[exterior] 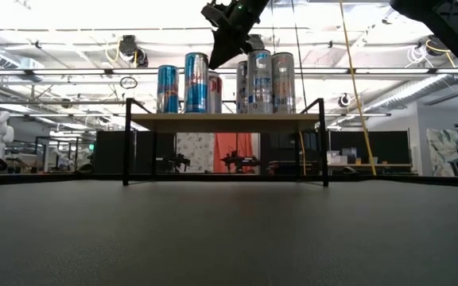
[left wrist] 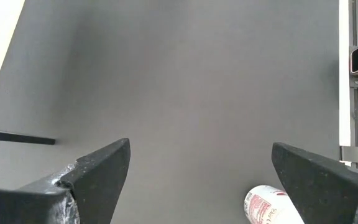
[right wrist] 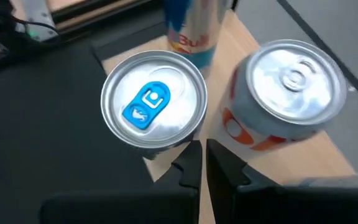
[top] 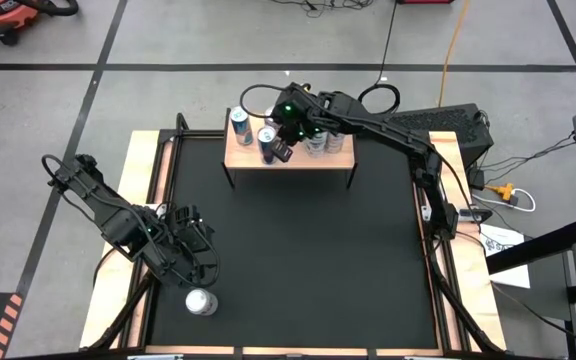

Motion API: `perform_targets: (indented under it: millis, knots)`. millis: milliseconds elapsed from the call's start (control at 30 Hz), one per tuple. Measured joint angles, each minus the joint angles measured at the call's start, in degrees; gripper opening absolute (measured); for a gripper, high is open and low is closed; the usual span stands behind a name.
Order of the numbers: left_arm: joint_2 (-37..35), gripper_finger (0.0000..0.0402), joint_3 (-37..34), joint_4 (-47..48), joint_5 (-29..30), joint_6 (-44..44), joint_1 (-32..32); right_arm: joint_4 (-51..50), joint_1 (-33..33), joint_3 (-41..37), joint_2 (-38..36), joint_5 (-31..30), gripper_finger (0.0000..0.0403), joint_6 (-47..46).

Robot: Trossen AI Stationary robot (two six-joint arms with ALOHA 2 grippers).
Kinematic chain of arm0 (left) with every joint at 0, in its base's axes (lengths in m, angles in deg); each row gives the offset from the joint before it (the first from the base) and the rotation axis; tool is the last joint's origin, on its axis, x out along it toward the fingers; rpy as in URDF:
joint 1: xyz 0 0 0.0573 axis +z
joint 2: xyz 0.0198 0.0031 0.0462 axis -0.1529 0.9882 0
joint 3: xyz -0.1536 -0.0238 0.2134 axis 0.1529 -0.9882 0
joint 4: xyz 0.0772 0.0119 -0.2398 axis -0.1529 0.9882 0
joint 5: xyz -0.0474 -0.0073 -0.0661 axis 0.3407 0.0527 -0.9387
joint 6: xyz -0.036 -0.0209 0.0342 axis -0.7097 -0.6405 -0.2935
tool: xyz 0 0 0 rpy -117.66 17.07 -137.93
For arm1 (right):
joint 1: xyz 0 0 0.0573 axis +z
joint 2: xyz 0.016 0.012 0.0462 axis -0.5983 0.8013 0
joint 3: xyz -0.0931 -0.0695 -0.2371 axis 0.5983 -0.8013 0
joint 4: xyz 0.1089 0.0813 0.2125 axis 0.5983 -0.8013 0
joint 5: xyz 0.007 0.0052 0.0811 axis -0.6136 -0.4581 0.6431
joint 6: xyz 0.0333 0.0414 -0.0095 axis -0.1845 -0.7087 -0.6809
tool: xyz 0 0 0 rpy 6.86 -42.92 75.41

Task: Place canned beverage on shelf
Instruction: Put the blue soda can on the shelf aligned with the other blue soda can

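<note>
While a silver can (top: 201, 301) stands at the counter's (top: 298, 260) near edge, the left claw (top: 194, 258) hovers just behind it, fingers spread wide and empty. Farther back, the shelf (top: 288, 156) carries several upright cans (exterior: 226, 83). Above them the right claw (top: 280, 150) hangs with fingers pressed together, gripping nothing, over a blue-tabbed can (right wrist: 153, 107).

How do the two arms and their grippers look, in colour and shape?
Both arms are black, jointed, with black cables along them. The left gripper has two dark wedge-shaped fingers. The right gripper has dark, flat-sided fingers; a green light glows on its wrist.
</note>
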Motion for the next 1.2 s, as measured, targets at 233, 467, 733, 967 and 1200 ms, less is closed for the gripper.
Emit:
perform_targets:
  millis: [233,467,733,967,1200]
  knots:
    - [0.0,0.0393,0.0,0.0,0.0,0.0,0.0,3.1,0.2,0.0,0.0,2.0,0.0004,-0.9]
    - [0.0,0.0393,0.0,0.0,0.0,0.0,0.0,5.2,0.2,0.0,1.8,3.2,0.0004,-1.5]
    - [0.0,0.0393,0.0,0.2,0.0,0.0,0.0,5.9,0.2,0.0,3.2,3.5,0.0004,-1.9]
    - [0.0,0.0393,0.0,0.2,0.0,0.0,0.0,2.9,0.4,0.0,2.4,3.8,0.0004,-4.1]
    - [0.0,0.0393,0.0,0.2,0.0,0.0,0.0,3.6,1.3,0.0,2.7,6.4,0.0004,-4.2]
